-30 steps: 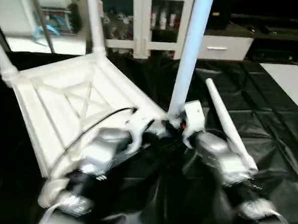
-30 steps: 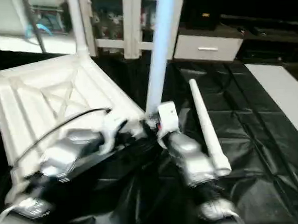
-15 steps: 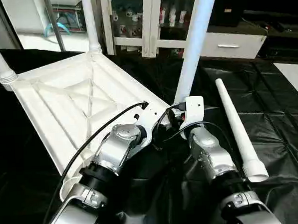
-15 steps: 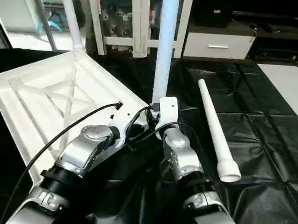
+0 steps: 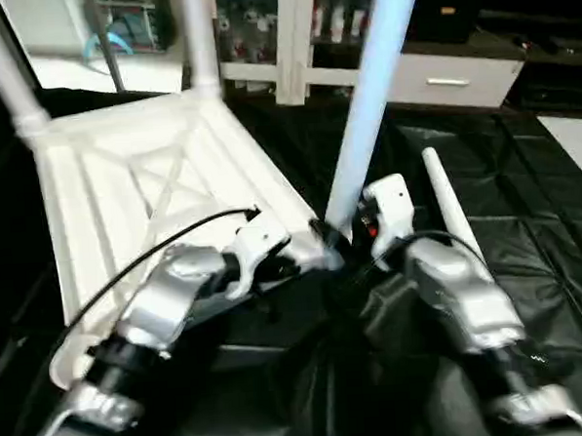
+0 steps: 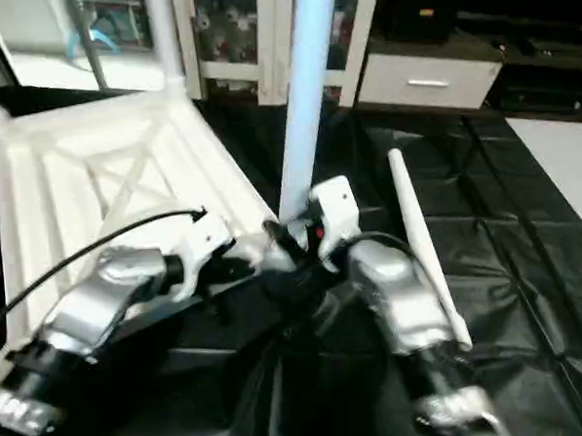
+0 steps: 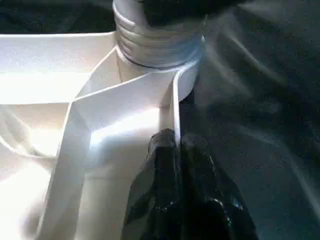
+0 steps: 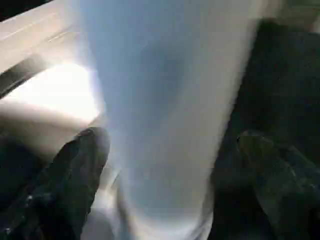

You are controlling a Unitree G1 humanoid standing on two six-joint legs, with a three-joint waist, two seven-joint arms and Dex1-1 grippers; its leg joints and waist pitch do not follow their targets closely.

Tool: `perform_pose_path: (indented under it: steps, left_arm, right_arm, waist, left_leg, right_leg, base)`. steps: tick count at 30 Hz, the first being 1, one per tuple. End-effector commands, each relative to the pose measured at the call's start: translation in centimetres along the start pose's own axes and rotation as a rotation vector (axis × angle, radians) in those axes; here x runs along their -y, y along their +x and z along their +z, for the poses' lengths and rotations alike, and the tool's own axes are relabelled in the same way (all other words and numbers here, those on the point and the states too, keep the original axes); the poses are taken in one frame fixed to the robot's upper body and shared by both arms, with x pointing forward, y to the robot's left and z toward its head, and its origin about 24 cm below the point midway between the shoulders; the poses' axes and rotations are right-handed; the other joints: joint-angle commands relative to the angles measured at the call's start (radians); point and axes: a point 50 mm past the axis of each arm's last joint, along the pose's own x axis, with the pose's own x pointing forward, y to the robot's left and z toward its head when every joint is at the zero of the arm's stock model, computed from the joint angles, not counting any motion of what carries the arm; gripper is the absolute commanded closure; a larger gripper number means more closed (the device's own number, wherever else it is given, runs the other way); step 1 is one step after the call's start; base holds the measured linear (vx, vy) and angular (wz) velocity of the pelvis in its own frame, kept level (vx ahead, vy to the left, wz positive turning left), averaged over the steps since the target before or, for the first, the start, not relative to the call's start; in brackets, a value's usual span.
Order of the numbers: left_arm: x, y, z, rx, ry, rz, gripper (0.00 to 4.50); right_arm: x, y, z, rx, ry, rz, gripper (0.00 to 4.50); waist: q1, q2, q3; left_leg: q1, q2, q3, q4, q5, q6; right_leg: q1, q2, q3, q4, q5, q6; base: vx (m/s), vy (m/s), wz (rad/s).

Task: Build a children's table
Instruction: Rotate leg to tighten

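— Opened wider since a moment ago: right claw (image 8: 170, 145), fingers now standing apart on either side of the upright leg (image 5: 363, 107), gripping nothing.
— Seated properly, though?
— Hard to say. Looks planted in the near corner socket of the tabletop (image 5: 123, 188), lying upside down with ribs showing. Worth checking for wobble before pulling away.
— And the left?
— Left claw (image 7: 181, 145) pinched together on the tabletop's rim, just beside that socket. Best left clamped to steady things while shifting the right one for a new grip, without nudging the leg.
— Then?
— Probably closing again on the same upright leg to keep turning it in, the loose leg (image 5: 446, 200) still lying just right of the arms on the black-draped worktop (image 5: 525, 215). Two far legs (image 5: 199, 37) standing at the far corners already.
— Room?
— Glass-door cabinet (image 5: 291, 32) and a white drawer unit (image 5: 445, 78) behind.
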Motion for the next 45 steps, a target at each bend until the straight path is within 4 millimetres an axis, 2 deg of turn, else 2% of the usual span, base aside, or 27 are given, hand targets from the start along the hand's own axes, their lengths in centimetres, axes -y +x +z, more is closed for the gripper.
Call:
perform_pose_path:
  steps: [1, 3, 4, 6, 8, 11, 13, 16, 20, 23, 25, 27, 31, 36, 41, 45]
  left_arm:
    - [2.0, 0.3, -2.1, -0.093, -0.005, -0.189, 4.5]
    - [2.2, -0.1, -2.3, -0.115, 0.007, -0.222, 4.5]
    - [2.2, -0.3, -2.3, -0.123, 0.014, -0.23, 4.5]
    - [2.2, -0.4, -2.3, -0.131, 0.019, -0.24, 4.5]
    - [2.2, -0.5, -2.4, -0.138, 0.025, -0.245, 4.5]
    - [2.3, -0.5, -2.3, -0.143, 0.033, -0.257, 4.5]
    - [2.5, -0.6, -2.3, -0.144, 0.038, -0.279, 4.5]
    - [2.7, -0.6, -2.3, -0.147, 0.039, -0.292, 4.5]
    - [2.9, -0.5, -2.3, -0.15, 0.041, -0.305, 4.5]
    - [2.9, -0.5, -2.3, -0.149, 0.041, -0.31, 4.5]
    - [3.0, -0.6, -2.3, -0.149, 0.045, -0.32, 4.5]
    - [3.2, -0.6, -2.2, -0.15, 0.048, -0.335, 4.5]
    - [3.3, -0.6, -2.1, -0.15, 0.048, -0.337, 4.5]
    - [3.2, -0.5, -2.2, -0.153, 0.047, -0.332, 4.5]
    - [3.2, -0.5, -2.3, -0.159, 0.044, -0.33, 4.5]
    - [3.2, -0.5, -2.3, -0.162, 0.043, -0.33, 4.5]
  right_arm:
    - [-0.7, -1.4, -0.2, -0.053, -0.059, 0.173, 0.07]
    - [-1.1, -2.4, -1.0, -0.119, -0.084, 0.273, 0.07]
    - [-1.3, -2.8, -1.3, -0.143, -0.089, 0.31, 0.07]
    - [-1.5, -3.2, -1.6, -0.167, -0.088, 0.355, 0.07]
    - [-1.5, -3.1, -1.6, -0.166, -0.093, 0.359, 0.07]
    - [-1.6, -2.8, -1.4, -0.151, -0.101, 0.372, 0.07]
    - [-1.8, -2.7, -1.3, -0.145, -0.115, 0.404, 0.07]
    - [-1.7, -2.5, -1.4, -0.15, -0.132, 0.409, 0.07]
    - [-1.3, -1.9, -1.4, -0.137, -0.151, 0.37, 0.07]
    - [-1.0, -1.5, -1.1, -0.109, -0.156, 0.334, 0.07]
    - [-0.8, -1.4, -0.9, -0.086, -0.144, 0.324, 0.07]
    - [-0.7, -1.3, -0.7, -0.077, -0.147, 0.333, 0.07]
    - [-0.9, -1.3, -0.8, -0.08, -0.147, 0.373, 0.07]
    - [-0.9, -1.4, -1.0, -0.09, -0.15, 0.409, 0.07]
    - [-0.7, -1.4, -1.0, -0.085, -0.144, 0.419, 0.61]
    - [-0.7, -1.4, -1.0, -0.087, -0.142, 0.436, 0.9]
  waist:
    - [0.005, 0.012, -0.042]
    - [0.005, 0.011, -0.041]
    - [0.008, 0.011, -0.04]
    - [0.008, 0.009, -0.042]
    - [0.007, 0.007, -0.043]
    - [0.008, 0.008, -0.046]
    - [0.008, 0.006, -0.049]
    - [0.009, 0.006, -0.048]
    - [0.008, 0.007, -0.047]
    - [0.009, 0.009, -0.049]
    - [0.012, 0.01, -0.052]
    - [0.012, 0.01, -0.053]
    - [0.015, 0.01, -0.052]
    - [0.022, 0.01, -0.051]
    - [0.026, 0.008, -0.054]
    - [0.028, 0.008, -0.056]
  left_leg:
    - [0.005, 0.05, -0.008, -0.076, -0.186, 0.051]
    - [0.005, 0.05, -0.008, -0.077, -0.194, 0.051]
    - [0.008, 0.05, -0.005, -0.076, -0.196, 0.05]
    - [0.005, 0.051, -0.006, -0.075, -0.182, 0.047]
    - [0.002, 0.051, -0.007, -0.075, -0.17, 0.041]
    - [0.004, 0.05, -0.007, -0.073, -0.154, 0.039]
    - [0.001, 0.049, -0.006, -0.07, -0.129, 0.047]
    - [0.002, 0.048, -0.005, -0.068, -0.113, 0.056]
    - [0.003, 0.049, -0.005, -0.069, -0.136, 0.046]
    - [0.006, 0.049, -0.005, -0.069, -0.126, 0.042]
    - [0.007, 0.048, -0.003, -0.066, -0.088, 0.05]
    - [0.005, 0.047, -0.003, -0.065, -0.074, 0.057]
    - [0.006, 0.048, -0.002, -0.064, -0.082, 0.065]
    - [0.007, 0.049, -0.003, -0.066, -0.104, 0.056]
    - [0.007, 0.048, -0.002, -0.064, -0.093, 0.052]
    - [0.007, 0.047, -0.002, -0.062, -0.065, 0.065]
  right_leg:
    - [0.052, -0.079, 0.052, -0.077, -0.234, -0.192]
    - [0.05, -0.077, 0.052, -0.077, -0.246, -0.192]
    - [0.045, -0.078, 0.053, -0.08, -0.256, -0.193]
    - [0.047, -0.079, 0.053, -0.077, -0.241, -0.206]
    - [0.05, -0.079, 0.052, -0.074, -0.23, -0.209]
    - [0.051, -0.08, 0.052, -0.071, -0.203, -0.217]
    - [0.055, -0.079, 0.051, -0.065, -0.16, -0.227]
    - [0.055, -0.079, 0.051, -0.063, -0.141, -0.237]
    - [0.053, -0.081, 0.05, -0.067, -0.18, -0.238]
    - [0.053, -0.079, 0.05, -0.064, -0.163, -0.24]
    - [0.055, -0.075, 0.05, -0.054, -0.082, -0.255]
    - [0.058, -0.075, 0.049, -0.05, -0.052, -0.264]
    - [0.059, -0.077, 0.05, -0.051, -0.058, -0.269]
    - [0.058, -0.078, 0.05, -0.056, -0.107, -0.255]
    - [0.058, -0.078, 0.049, -0.054, -0.096, -0.257]
    - [0.059, -0.077, 0.049, -0.048, -0.055, -0.264]
  base:
    - [0.0, 0.0, 0.0]
    - [0.0, 0.0, 0.0]
    - [0.0, 0.0, 0.0]
    - [0.0, 0.0, 0.0]
    - [0.0, 0.0, 0.0]
    - [0.0, 0.0, 0.0]
    - [0.0, 0.0, 0.0]
    - [0.0, 0.0, 0.0]
    - [0.0, 0.0, 0.0]
    - [0.0, 0.0, 0.0]
    - [0.0, 0.0, 0.0]
    - [0.0, 0.0, 0.0]
    - [0.0, 0.0, 0.0]
    - [0.0, 0.0, 0.0]
    - [0.0, 0.0, 0.0]
    - [0.0, 0.0, 0.0]
